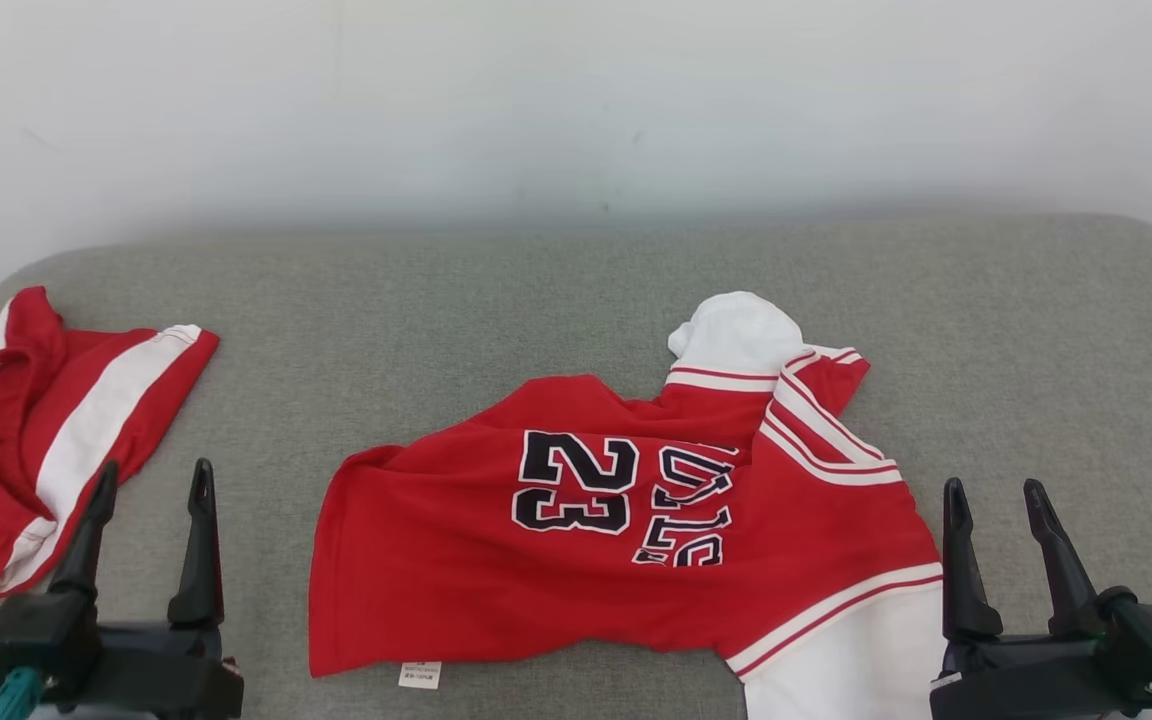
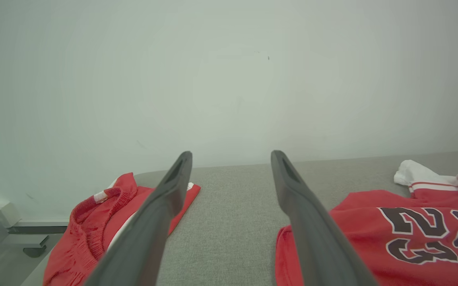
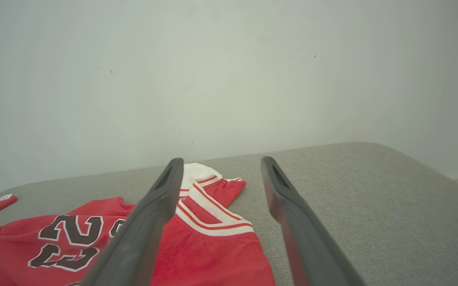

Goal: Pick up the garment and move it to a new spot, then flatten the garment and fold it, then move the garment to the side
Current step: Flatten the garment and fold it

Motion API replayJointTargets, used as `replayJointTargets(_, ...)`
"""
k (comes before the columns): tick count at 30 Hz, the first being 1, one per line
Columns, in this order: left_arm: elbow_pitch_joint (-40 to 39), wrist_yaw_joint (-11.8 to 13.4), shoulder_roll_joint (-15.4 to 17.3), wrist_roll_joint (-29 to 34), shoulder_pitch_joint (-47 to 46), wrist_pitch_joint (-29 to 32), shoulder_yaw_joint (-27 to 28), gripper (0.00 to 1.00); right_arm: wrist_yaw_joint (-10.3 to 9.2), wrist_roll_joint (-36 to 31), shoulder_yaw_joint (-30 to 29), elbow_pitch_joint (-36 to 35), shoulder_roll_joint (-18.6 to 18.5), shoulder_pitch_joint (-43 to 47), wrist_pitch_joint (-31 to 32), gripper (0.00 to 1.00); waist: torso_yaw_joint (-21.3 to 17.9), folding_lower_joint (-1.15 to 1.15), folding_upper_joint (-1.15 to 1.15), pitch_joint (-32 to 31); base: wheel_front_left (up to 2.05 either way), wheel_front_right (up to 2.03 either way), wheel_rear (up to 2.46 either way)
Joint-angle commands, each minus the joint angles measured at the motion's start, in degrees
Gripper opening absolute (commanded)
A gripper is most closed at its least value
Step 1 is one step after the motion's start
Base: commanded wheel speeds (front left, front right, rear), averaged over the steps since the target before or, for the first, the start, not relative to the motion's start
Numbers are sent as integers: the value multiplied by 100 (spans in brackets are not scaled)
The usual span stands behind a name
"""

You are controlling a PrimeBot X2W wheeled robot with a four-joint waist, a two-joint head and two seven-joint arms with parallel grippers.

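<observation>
Nearest the camera, the left gripper (image 1: 155,470) and the right gripper (image 1: 994,490) are shown at the lower corners of the head view. Each has its two dark fingers spread apart with nothing held between them, and in both wrist views bare cushion and wall are seen through the gap, with part of the jersey there too in the right one. The jersey (image 1: 586,540), red with white trim and the number 23, is laid on the grey cushion (image 1: 436,300) between the grippers and nearer the right one, whose inner finger is seen just beside a white sleeve; contact cannot be told. The jersey is not flat: its upper part is bunched and folded over, the lettering is creased, and a second white sleeve is pushed up toward the wall (image 1: 576,100). A small label (image 1: 420,675) is exposed at the hem. The shorts (image 1: 46,430), red with a white stripe, are heaped at the cushion's left end, just beyond the left gripper and well apart from the jersey. The jersey is judged to be the garment in hand, placed mid-cushion where both arms can reach it, with flattening not yet done. The open, flanking pose is read as readiness to take two edges and draw the cloth taut.
</observation>
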Motion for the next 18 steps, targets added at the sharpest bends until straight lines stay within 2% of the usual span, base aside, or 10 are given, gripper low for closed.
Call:
replayJointTargets(1,-130,14,-60,92,152,-21,97,100,-14,-24,-19,-28,0,73,-3,100,57,1,0,-59,0,0,0)
replayJointTargets(11,-929,10,-542,377,862,-20,481,100,-14,44,-105,-179,0,287,-3,100,143,1,0,-168,0,0,0)
replayJointTargets(18,-849,8,-746,397,1151,-21,443,100,-14,133,-209,-223,1,504,-3,100,235,1,0,-254,0,0,0)
